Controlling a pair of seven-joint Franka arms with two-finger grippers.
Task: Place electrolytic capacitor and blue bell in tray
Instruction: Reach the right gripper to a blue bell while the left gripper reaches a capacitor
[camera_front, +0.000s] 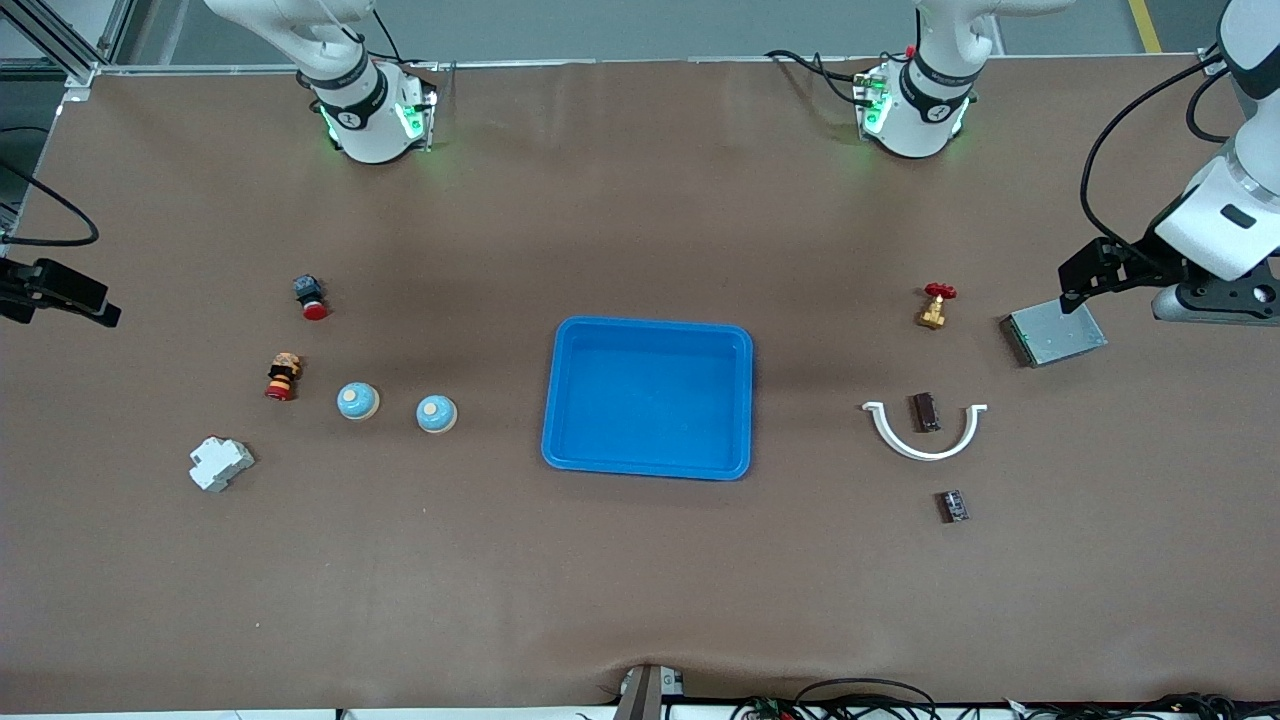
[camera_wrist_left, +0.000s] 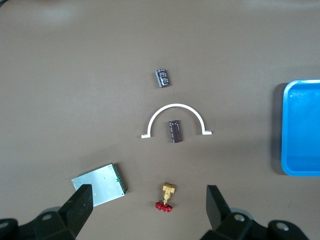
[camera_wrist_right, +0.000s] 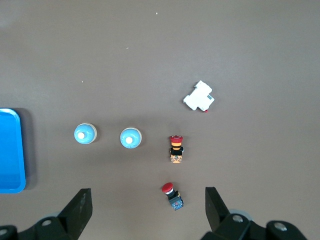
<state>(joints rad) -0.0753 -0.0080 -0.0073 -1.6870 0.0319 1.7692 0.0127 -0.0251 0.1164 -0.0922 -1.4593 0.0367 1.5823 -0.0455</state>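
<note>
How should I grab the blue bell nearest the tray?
Judging by its shape, come straight down on the bell and close the right gripper across its round base rim; the dome is smooth and slopes, so higher up the fingers would likely slip. It stands upright, clear of the other bell.

arms: white shells, black joint bands | bases: green lights glowing — black cables trailing | left gripper (camera_front: 1085, 275) — black, angular fingers

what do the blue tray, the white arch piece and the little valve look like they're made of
The tray: probably moulded plastic, uniformly bright blue with a soft sheen and rounded corners. The white arch piece: likely plastic too, thin, matte, evenly white. The valve: body looks like brass, golden and metallic; its red handwheel could be painted metal or plastic, unclear.
</note>
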